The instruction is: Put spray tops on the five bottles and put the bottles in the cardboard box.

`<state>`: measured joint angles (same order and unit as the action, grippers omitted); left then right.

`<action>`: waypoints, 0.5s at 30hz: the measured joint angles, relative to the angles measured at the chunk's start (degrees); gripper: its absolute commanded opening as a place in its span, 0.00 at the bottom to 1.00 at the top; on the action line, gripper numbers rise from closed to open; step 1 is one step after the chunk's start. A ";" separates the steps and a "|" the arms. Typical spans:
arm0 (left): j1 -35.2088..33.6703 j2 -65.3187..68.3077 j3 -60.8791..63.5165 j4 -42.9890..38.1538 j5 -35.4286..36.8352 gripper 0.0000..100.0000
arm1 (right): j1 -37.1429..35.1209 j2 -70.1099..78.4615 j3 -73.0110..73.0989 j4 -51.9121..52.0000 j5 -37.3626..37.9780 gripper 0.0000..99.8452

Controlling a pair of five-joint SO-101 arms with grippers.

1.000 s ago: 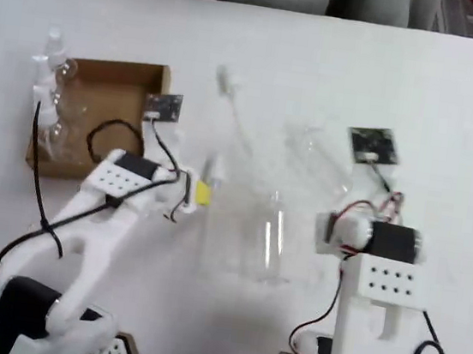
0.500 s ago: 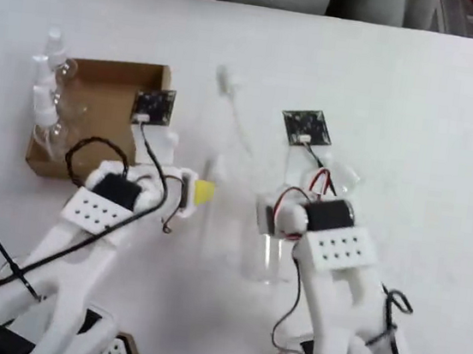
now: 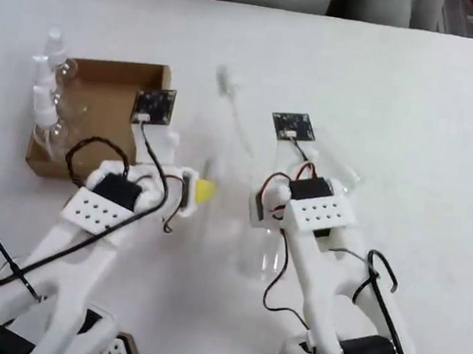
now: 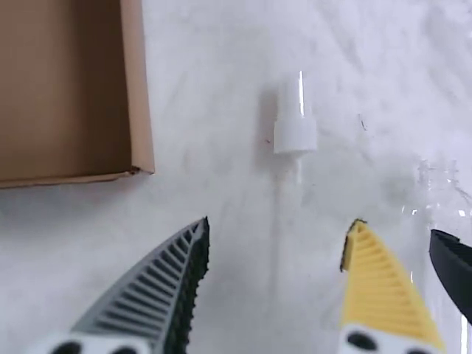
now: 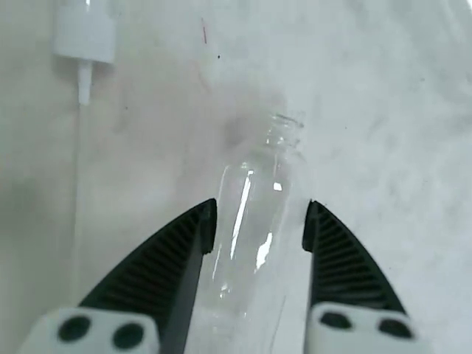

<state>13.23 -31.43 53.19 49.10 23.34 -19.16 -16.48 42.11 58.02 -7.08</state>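
A: Your right pincer (image 5: 258,212) is spread wide, one black finger on either side of a clear bottle (image 5: 251,221). The bottle lies uncapped on the white table (image 5: 383,88), neck pointing away from the pincer. I can't tell whether either finger touches it.

B: Your left pincer (image 4: 279,225) gapes wide too and holds nothing. A spray top (image 4: 295,122) lies on the table just ahead of it.

A: Count with me: you have two loose tops, that one and a second spray top (image 3: 224,79) farther out, trailing a long tube.

B: At the cardboard box (image 3: 120,66), the capped bottles (image 3: 48,93) sit along its left side. At least two white tops show, but the clear bodies blur together, so you get no firm count.

A: Your left arm covers the box's near corner, and your right arm lies over the uncapped bottle's neck.

B: A faint clear shape (image 3: 341,172) beside your right arm may be another bottle; I can't tell.
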 measured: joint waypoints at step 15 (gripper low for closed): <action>0.00 0.00 0.00 -0.44 0.00 0.29 | 0.26 3.43 -1.41 -1.58 -5.54 0.20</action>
<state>13.23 -31.43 53.19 48.66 23.34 -18.90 -13.05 40.70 56.44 -12.62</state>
